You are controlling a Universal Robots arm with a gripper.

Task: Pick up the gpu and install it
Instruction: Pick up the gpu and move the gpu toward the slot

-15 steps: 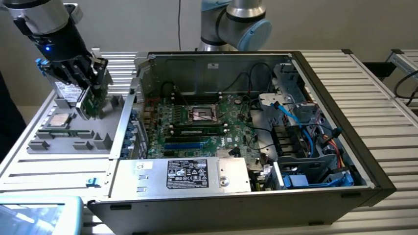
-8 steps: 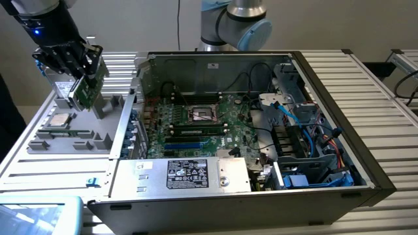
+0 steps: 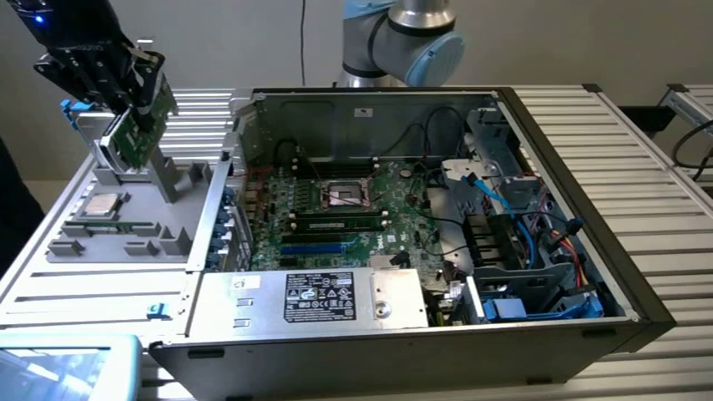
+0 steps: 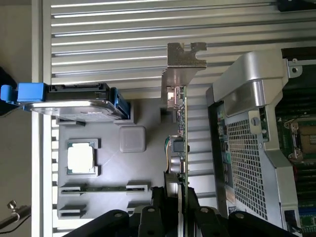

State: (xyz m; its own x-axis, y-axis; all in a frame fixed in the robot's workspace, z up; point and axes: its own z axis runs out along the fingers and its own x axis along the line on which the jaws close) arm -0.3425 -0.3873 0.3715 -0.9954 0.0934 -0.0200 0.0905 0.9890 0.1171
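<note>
The gpu (image 3: 139, 132) is a green circuit card with a silver end bracket (image 4: 183, 59). It stands on edge over the back corner of the grey parts tray (image 3: 123, 244) at the exterior view's left. My gripper (image 3: 117, 79) comes down on it from above and is shut on its top edge. In the wrist view the black fingers (image 4: 158, 212) clamp the thin card (image 4: 181, 123) from both sides. The card's lower edge is level with the tray's upright holder; I cannot tell whether it is free of it.
The open computer case (image 3: 579, 251) lies to the exterior view's right of the tray, with its motherboard (image 3: 334, 200) exposed and a power supply (image 3: 312, 296) in front. On the tray sit a processor (image 4: 81, 159), a memory stick (image 4: 101, 188) and a silver hard drive (image 4: 74, 101) with blue rails.
</note>
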